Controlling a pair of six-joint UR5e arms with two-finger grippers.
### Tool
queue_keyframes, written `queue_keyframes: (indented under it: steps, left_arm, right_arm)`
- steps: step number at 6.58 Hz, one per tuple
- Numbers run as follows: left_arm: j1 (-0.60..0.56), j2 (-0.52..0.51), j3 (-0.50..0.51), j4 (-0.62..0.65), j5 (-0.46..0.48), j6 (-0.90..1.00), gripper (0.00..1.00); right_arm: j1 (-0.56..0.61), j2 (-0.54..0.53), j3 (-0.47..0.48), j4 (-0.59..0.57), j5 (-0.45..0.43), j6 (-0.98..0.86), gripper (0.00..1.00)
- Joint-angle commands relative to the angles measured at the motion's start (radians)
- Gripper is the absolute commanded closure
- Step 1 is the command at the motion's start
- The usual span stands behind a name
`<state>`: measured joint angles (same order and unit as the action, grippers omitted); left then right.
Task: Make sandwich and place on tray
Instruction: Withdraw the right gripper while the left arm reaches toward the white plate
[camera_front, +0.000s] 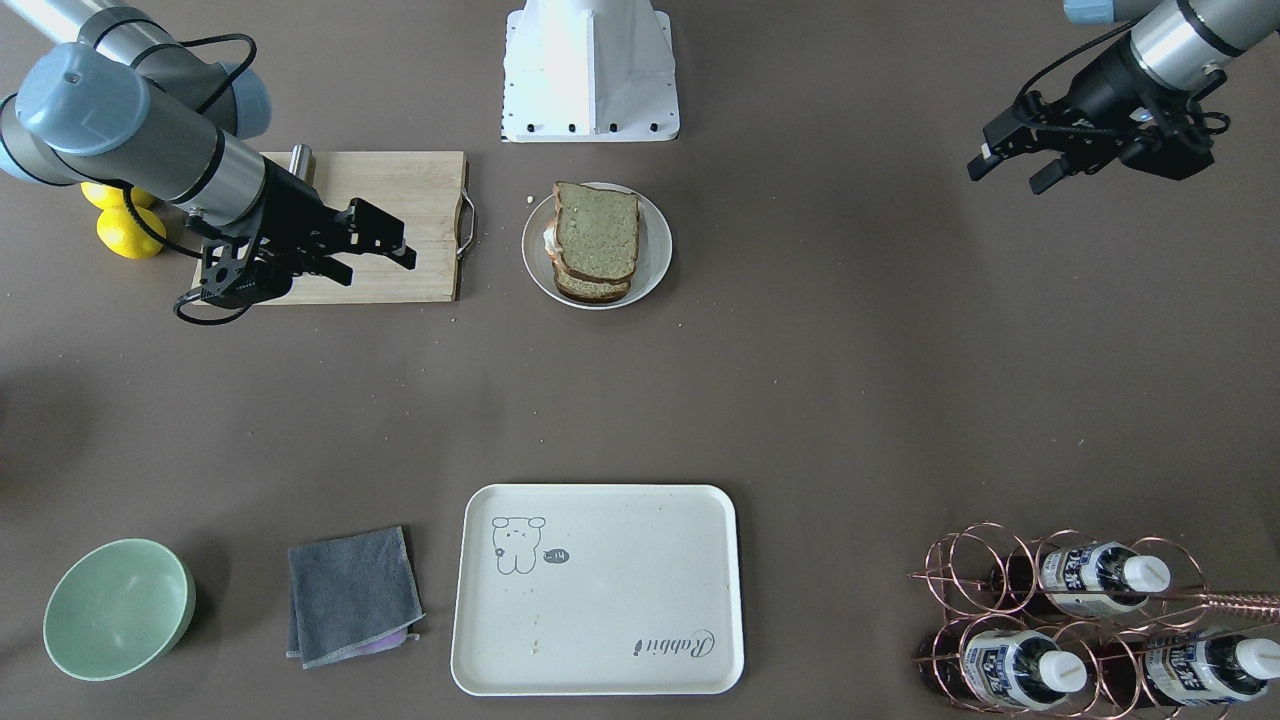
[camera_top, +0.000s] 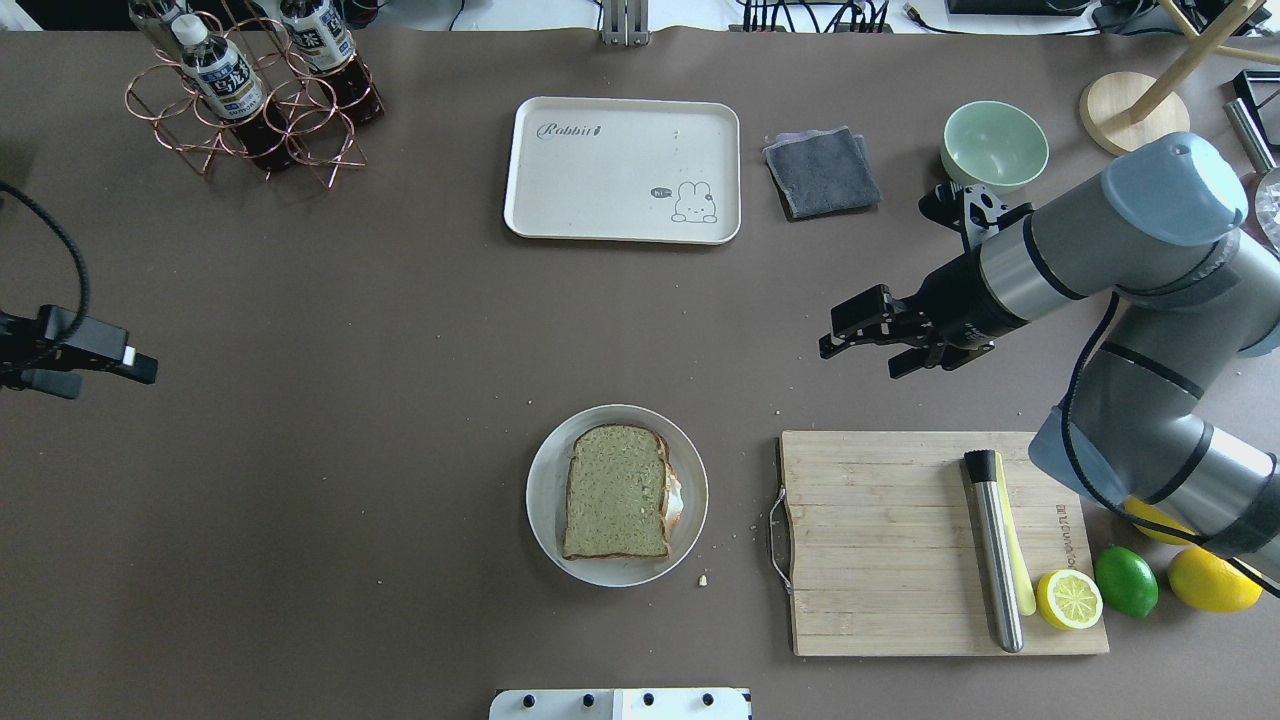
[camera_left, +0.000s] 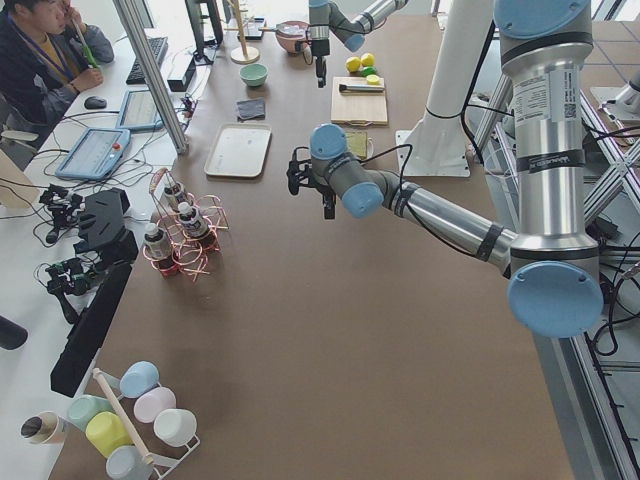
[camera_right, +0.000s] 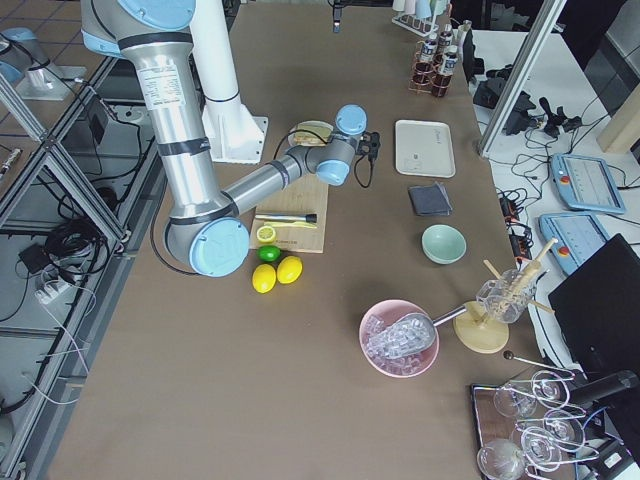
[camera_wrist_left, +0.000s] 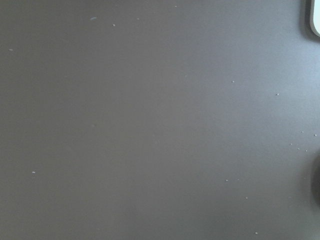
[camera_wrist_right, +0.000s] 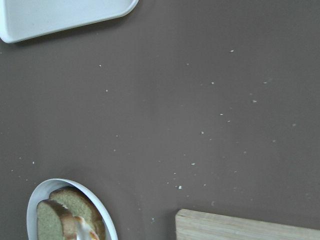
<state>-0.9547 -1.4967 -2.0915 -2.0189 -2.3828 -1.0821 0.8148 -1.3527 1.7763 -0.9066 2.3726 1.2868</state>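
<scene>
The sandwich (camera_front: 597, 243) is two brown-crusted slices with egg white showing at one edge, on a round white plate (camera_front: 655, 262) near the robot's base. It also shows in the overhead view (camera_top: 617, 492) and at the bottom left of the right wrist view (camera_wrist_right: 65, 217). The cream tray (camera_front: 600, 610) lies bare at the table's far side (camera_top: 600, 190). My right gripper (camera_front: 378, 270) is open and empty, hovering beside the cutting board's far edge (camera_top: 858, 360). My left gripper (camera_front: 1008, 178) is open and empty, far out to the left (camera_top: 118, 378).
A wooden cutting board (camera_top: 880, 540) holds a metal rod (camera_top: 995, 550) and a lemon half (camera_top: 1068, 598); a lime and lemons lie beside it. A grey cloth (camera_top: 822, 172), a green bowl (camera_top: 994, 145) and a copper bottle rack (camera_top: 250, 90) stand along the far edge.
</scene>
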Motion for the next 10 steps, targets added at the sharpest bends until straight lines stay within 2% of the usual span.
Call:
queue_keyframes:
  steps: [1, 3, 4, 5, 8, 10]
  left_arm:
    - [0.192, -0.152, 0.028, 0.002, 0.164, -0.166, 0.02]
    - [0.317, -0.271, 0.094, -0.001, 0.278, -0.315, 0.02]
    - [0.397, -0.330, 0.125, -0.018, 0.299, -0.323, 0.02]
    - [0.421, -0.380, 0.158, -0.012, 0.345, -0.346, 0.02]
    - [0.500, -0.396, 0.189, -0.012, 0.454, -0.358, 0.02]
    - [0.517, -0.483, 0.284, -0.018, 0.474, -0.357, 0.03]
  right_arm:
    - [0.079, -0.094, 0.028, 0.000, 0.048, -0.096, 0.00]
    - [0.133, -0.153, 0.037, 0.000, 0.057, -0.173, 0.00]
    - [0.147, -0.160, 0.037, 0.000, 0.065, -0.182, 0.00]
    - [0.158, -0.177, 0.037, 0.002, 0.066, -0.193, 0.00]
    - [0.205, -0.267, 0.037, 0.000, 0.068, -0.326, 0.00]
    - [0.224, -0.304, 0.038, 0.002, 0.071, -0.377, 0.00]
